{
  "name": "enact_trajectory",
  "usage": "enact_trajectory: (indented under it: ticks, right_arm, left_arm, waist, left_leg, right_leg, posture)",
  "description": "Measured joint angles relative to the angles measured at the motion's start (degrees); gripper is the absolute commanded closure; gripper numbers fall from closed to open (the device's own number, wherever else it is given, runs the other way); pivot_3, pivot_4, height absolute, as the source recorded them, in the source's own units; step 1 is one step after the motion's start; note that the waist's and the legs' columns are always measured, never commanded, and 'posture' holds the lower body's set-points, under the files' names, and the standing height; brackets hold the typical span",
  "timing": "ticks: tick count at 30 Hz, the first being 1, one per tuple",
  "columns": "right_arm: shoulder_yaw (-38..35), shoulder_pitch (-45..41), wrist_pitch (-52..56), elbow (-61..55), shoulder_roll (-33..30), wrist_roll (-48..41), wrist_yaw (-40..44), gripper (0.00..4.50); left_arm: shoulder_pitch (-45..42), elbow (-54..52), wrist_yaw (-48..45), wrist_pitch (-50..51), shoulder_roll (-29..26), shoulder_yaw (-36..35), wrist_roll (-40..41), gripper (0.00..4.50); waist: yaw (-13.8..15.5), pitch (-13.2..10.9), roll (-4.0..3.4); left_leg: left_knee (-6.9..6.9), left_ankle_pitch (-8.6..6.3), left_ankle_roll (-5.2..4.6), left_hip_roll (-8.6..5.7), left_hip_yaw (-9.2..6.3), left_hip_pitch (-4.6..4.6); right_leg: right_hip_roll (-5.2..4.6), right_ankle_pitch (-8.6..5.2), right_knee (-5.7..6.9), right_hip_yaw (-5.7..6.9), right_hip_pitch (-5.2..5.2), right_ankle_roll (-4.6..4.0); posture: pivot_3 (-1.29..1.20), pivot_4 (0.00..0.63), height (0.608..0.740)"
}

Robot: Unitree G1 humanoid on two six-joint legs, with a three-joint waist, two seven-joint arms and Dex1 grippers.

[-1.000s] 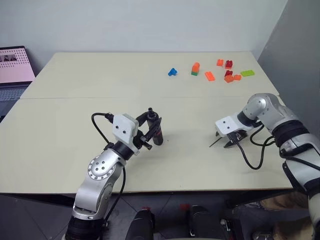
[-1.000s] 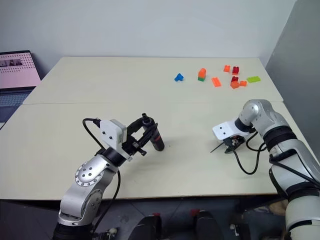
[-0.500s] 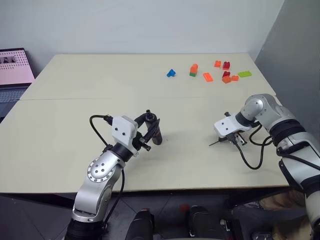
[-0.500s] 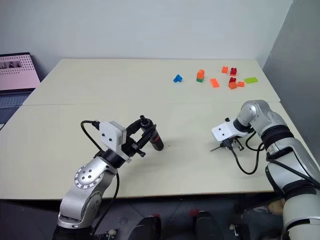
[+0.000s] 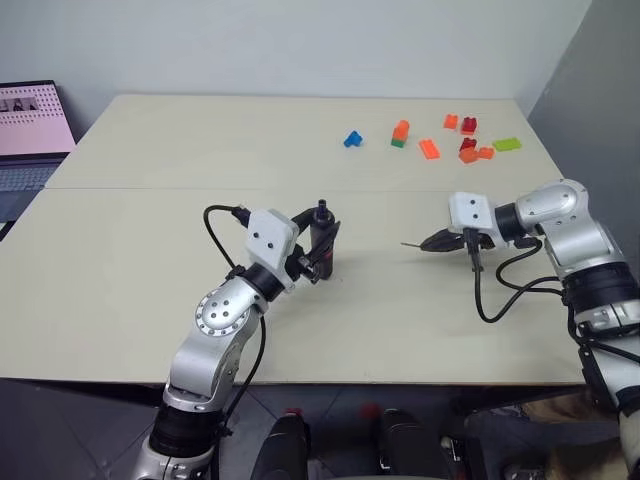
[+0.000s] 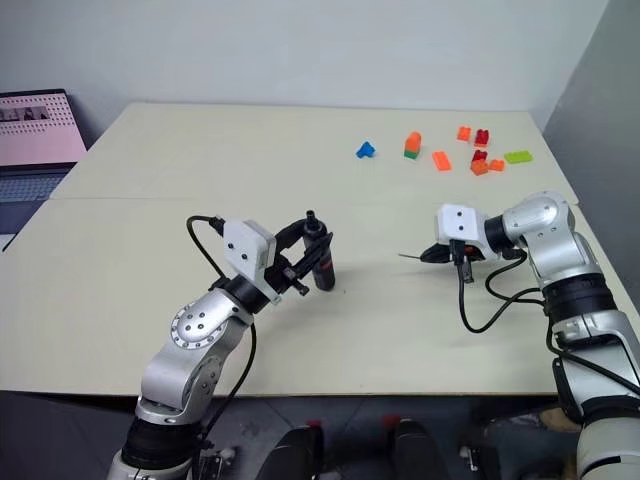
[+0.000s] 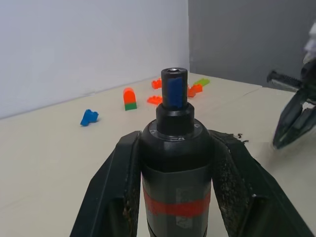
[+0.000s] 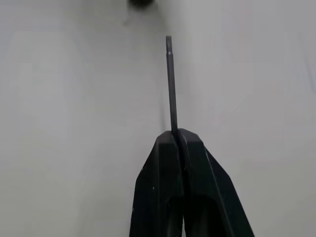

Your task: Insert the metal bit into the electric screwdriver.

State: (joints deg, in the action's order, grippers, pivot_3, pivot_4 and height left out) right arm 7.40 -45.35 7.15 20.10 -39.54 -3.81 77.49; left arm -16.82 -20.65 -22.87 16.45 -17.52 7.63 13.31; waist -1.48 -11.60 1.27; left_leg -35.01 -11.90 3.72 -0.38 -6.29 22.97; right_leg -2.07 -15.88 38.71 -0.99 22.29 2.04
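Note:
My left gripper [image 5: 318, 256] is shut on the electric screwdriver [image 5: 323, 243], a black tool with a red band. It holds the tool roughly upright over the table's middle. In the left wrist view the screwdriver [image 7: 176, 163] sits between both fingers [image 7: 114, 195], its socket end pointing up. My right gripper [image 5: 434, 241] is shut on the metal bit [image 5: 414, 243], a thin dark rod held above the table. The bit points left toward the screwdriver, with a clear gap between them. In the right wrist view the bit [image 8: 170, 84] sticks straight out of the closed fingertips [image 8: 170, 148].
Several orange, red and green toy bricks [image 5: 463, 138] and a blue brick [image 5: 351, 139] lie at the table's far right. A laptop [image 5: 35, 125] stands off the table's left edge. A grey wall [image 5: 600, 90] borders the right side. Cables hang from both wrists.
My right gripper closed on the bit, lifted it off the table and turned it to point left. My left gripper moved the screwdriver slightly right and up.

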Motion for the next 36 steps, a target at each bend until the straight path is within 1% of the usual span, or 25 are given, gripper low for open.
enact_trajectory:
  ticks: [2,4,6,10,13,16,20,28,36]
  right_arm:
    - [-5.25,2.95,9.17,-7.97,2.89,-5.31,-6.02,4.5]
    - [-9.17,4.44,16.33,-14.71,6.74,-10.01,-12.52,4.5]
    - [-12.21,5.19,21.29,-20.13,10.97,-13.79,-18.53,4.5]
    - [-16.86,6.87,27.61,-28.89,20.38,-20.82,-30.92,4.5]
    - [-18.76,6.92,30.04,-31.98,25.44,-24.91,-38.02,4.5]
    - [-18.65,6.92,31.48,-33.67,27.05,-27.05,-41.49,4.5]
    - [-17.29,6.92,31.67,-35.1,27.61,-27.87,-44.07,4.5]
    - [-10.81,9.21,29.01,-40.27,30.4,-25.91,-50.17,4.5]
    - [-6.67,10.82,26.86,-42.39,31.58,-24.38,-52.69,4.5]
  left_arm:
    - [-2.26,2.55,-0.3,-0.03,0.09,0.81,-1.34,2.85]
    - [-4.06,4.97,0.14,0.07,1.64,0.95,-2.21,2.85]
    - [-4.92,5.88,0.86,0.46,3.26,1.25,-2.47,2.85]
    - [-5.7,6.95,1.95,0.87,6.2,1.94,-3.38,2.86]
    - [-5.87,7.42,2.61,0.68,7.32,2.29,-4.56,2.86]
    - [-5.86,7.66,3.59,0.54,8.27,2.64,-5.7,2.86]
    - [-5.46,7.68,4.83,0.09,8.92,2.91,-7.02,2.86]
    - [-3.48,7.55,8.26,-1.97,11.34,3.29,-9.51,2.86]
    - [-2.85,7.1,8.96,-1.99,11.91,3.33,-10.27,2.86]
  waist:
    - [0.13,0.0,0.0]
    - [-0.09,-0.01,0.0]
    - [-0.16,-0.01,0.0]
    - [-0.08,-0.01,-0.01]
    - [-0.12,-0.01,-0.01]
    - [-0.12,-0.01,-0.02]
    - [-0.18,-0.01,-0.02]
    - [-0.24,0.01,-0.02]
    - [-0.23,0.01,-0.02]
  left_leg:
    - [0.01,0.0,0.01,-0.02,0.01,0.01]
    - [0.02,0.0,0.01,-0.01,0.05,0.01]
    - [0.02,0.0,0.01,0.0,0.03,0.01]
    - [0.03,0.0,0.01,-0.01,0.01,0.01]
    - [0.03,0.0,0.0,-0.01,0.02,-0.01]
    - [0.03,0.0,-0.01,-0.01,0.01,-0.01]
    - [0.03,0.01,-0.01,0.01,0.01,-0.05]
    - [0.03,0.01,-0.02,0.02,0.01,-0.06]
    - [0.02,0.02,-0.03,0.02,0.0,-0.09]
  right_leg:
    - [-0.01,-0.02,-0.03,0.0,0.0,0.02]
    - [-0.01,-0.07,-0.06,-0.02,0.0,0.12]
    - [-0.01,-0.1,-0.07,0.0,0.01,0.17]
    - [0.0,-0.12,-0.04,0.01,0.01,0.2]
    - [0.01,-0.13,-0.04,0.01,0.0,0.22]
    - [0.01,-0.14,-0.03,0.01,0.0,0.24]
    - [0.03,-0.16,0.0,0.01,-0.01,0.27]
    - [0.04,-0.17,0.03,0.0,-0.01,0.3]
    - [0.06,-0.17,0.05,0.02,-0.02,0.31]
  posture:
    - [0.0,0.15,0.74]
    - [0.0,0.15,0.74]
    - [0.0,0.15,0.74]
    - [0.0,0.15,0.74]
    - [0.0,0.15,0.74]
    - [0.0,0.15,0.74]
    - [0.0,0.15,0.74]
    - [0.0,0.15,0.74]
    - [0.0,0.15,0.74]
